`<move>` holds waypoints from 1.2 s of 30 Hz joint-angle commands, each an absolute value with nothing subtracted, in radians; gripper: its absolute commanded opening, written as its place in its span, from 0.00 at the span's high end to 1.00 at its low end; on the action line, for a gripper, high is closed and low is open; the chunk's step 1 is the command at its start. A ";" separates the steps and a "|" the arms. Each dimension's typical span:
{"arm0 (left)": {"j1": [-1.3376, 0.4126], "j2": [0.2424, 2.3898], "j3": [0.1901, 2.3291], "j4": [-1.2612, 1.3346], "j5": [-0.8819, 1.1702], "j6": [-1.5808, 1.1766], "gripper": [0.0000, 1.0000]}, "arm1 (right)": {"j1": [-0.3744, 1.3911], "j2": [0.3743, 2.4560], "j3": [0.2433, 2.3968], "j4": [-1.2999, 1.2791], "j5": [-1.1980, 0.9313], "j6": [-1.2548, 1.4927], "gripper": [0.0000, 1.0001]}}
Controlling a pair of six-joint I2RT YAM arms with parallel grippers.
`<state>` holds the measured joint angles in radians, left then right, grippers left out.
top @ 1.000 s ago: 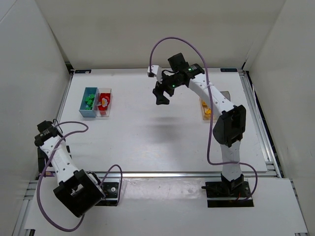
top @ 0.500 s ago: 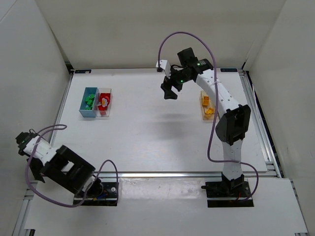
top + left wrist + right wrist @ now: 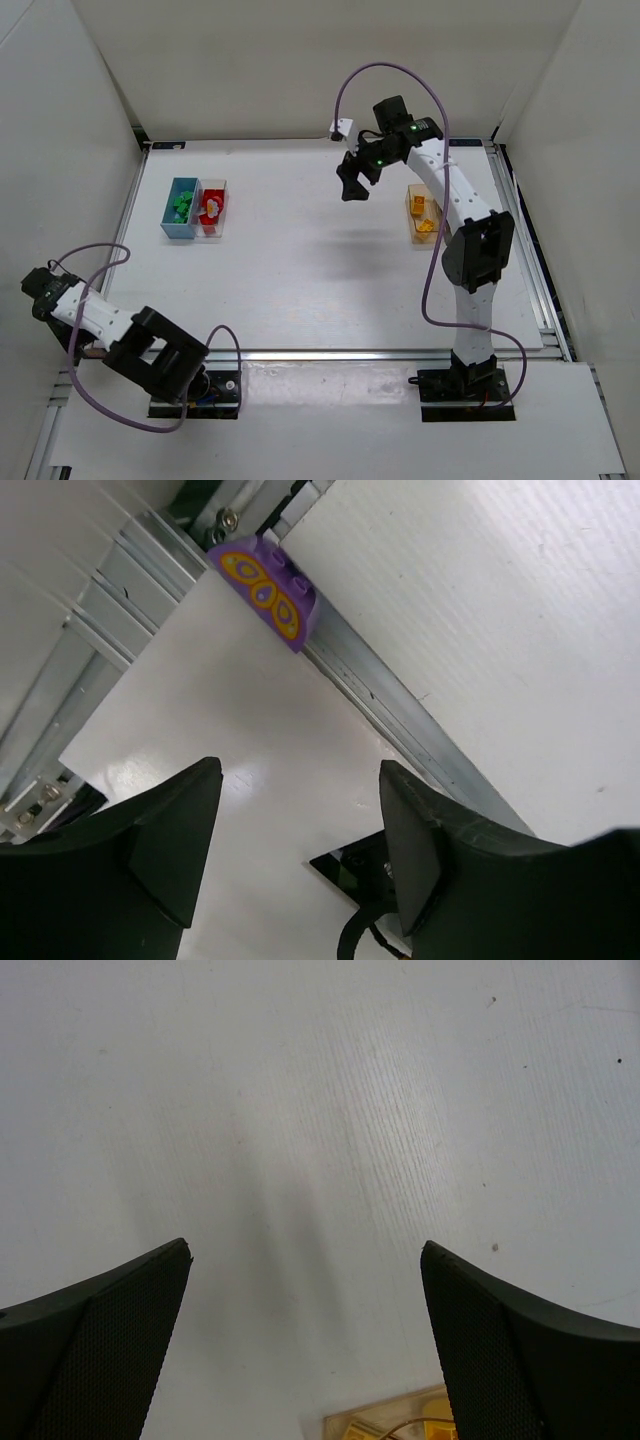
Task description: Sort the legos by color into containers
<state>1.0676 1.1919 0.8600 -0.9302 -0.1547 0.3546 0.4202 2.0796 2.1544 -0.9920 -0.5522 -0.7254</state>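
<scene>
My left gripper [image 3: 298, 780] is open and empty, low at the table's near-left corner [image 3: 40, 283]. A purple brick [image 3: 265, 590] with yellow ovals lies on the aluminium rail ahead of it. My right gripper [image 3: 350, 186] is open and empty, held above the bare table, left of the orange-amber bin [image 3: 421, 215] that holds yellow bricks. That bin's corner shows in the right wrist view [image 3: 390, 1425]. The blue-tinted bin [image 3: 182, 207] holds green bricks. The clear bin [image 3: 211, 207] beside it holds red bricks. The dark grey bin is hidden behind my right arm.
Aluminium rails [image 3: 400, 352] frame the white table. White walls stand close on the left, back and right. My right arm [image 3: 470, 250] reaches over the table's right side. A purple cable [image 3: 90, 400] loops round my left arm's base.
My left arm has moved a little lower at the near-left corner, off the table's left side. My right gripper has moved right and back, towards the orange-amber bin, staying open.
</scene>
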 commanded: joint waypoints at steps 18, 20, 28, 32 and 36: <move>1.106 1.187 0.824 -0.845 0.041 0.928 0.07 | 0.327 2.085 2.149 -0.985 -0.769 -0.686 0.01; 1.124 1.215 0.854 -0.876 0.087 1.032 0.10 | 0.324 2.088 2.152 -0.985 -0.770 -0.686 0.01; 1.155 1.337 0.896 -0.907 0.114 1.241 0.09 | 0.321 2.095 2.152 -0.988 -0.770 -0.666 0.01; 1.166 1.365 0.893 -0.864 0.085 1.290 0.04 | 0.318 2.097 2.152 -0.985 -0.764 -0.657 0.01; 1.166 1.345 0.852 -0.793 0.064 1.315 0.02 | 0.318 2.106 2.167 -0.985 -0.762 -0.646 0.01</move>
<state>1.1622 1.3762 0.8703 -0.8505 0.0647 1.2545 0.3244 2.0926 2.1178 -0.9791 -0.7433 -0.6601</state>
